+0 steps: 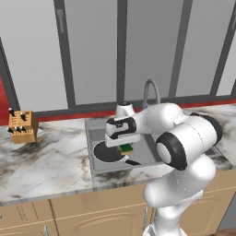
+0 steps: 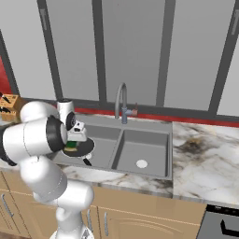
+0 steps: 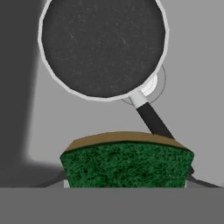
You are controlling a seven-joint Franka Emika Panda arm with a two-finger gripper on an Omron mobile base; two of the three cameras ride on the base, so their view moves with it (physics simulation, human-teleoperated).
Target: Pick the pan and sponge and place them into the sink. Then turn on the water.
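My pan (image 3: 103, 46) looks matt, finely speckled dark metal with a pale smooth rim and a glossy black handle. The sponge (image 3: 127, 164) at six o'clock is coarse, porous green foam over a smoother yellow-brown layer. The sink (image 2: 140, 142) is smooth, dull grey metal. The desk (image 1: 41, 159) reads as polished veined marble; the knife block (image 1: 23, 126) looks wooden.

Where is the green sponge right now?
The sponge is up in the robot's hand, held over the left basin of the sink. The pan lies just below it, on the basin floor.
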